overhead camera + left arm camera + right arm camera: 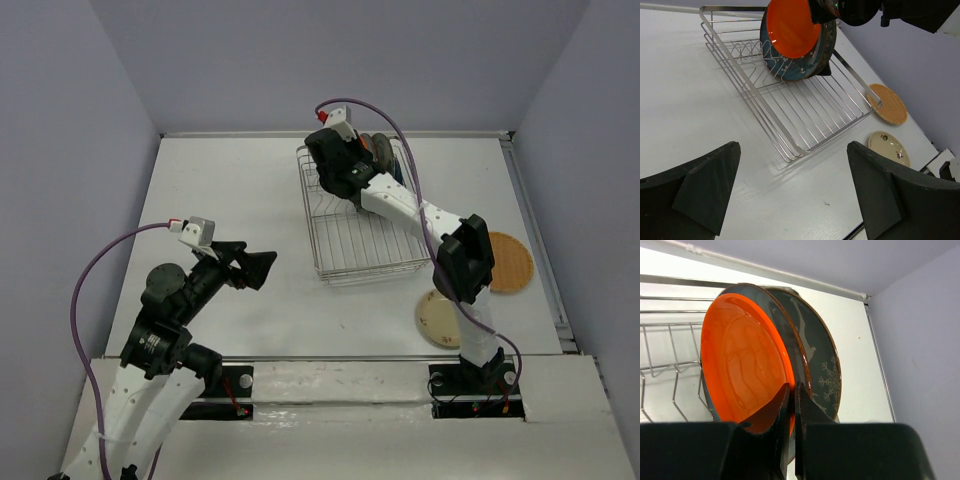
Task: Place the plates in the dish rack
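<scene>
**Slotting small orange plate [745, 365] into silvery wire dish rack [771, 122]**

Right gripper [792, 390] clenched on its rim; plate upright at the rack's far end against teal round plate [795, 72], grey animal-motif plate [822, 365] behind; release seems due next, without toppling them; tan wood-look plate [510, 262] and cream plate [435, 318] lie on the table [230, 190]; left gripper [792, 187] spread, empty.

- The dish rack [365, 268] stands on the bench [230, 190], right of centre.
- At its far end, the smallest plate [792, 27] stands on edge against a wider plate [807, 65], with a third plate [822, 365] behind both.
- The right hand [791, 395] grips the smallest plate's rim.
- Right of the rack, a farther plate [510, 262] and a nearer plate [437, 318] lie flat.
- The left hand [255, 268] hangs left of the rack, apart.
</scene>
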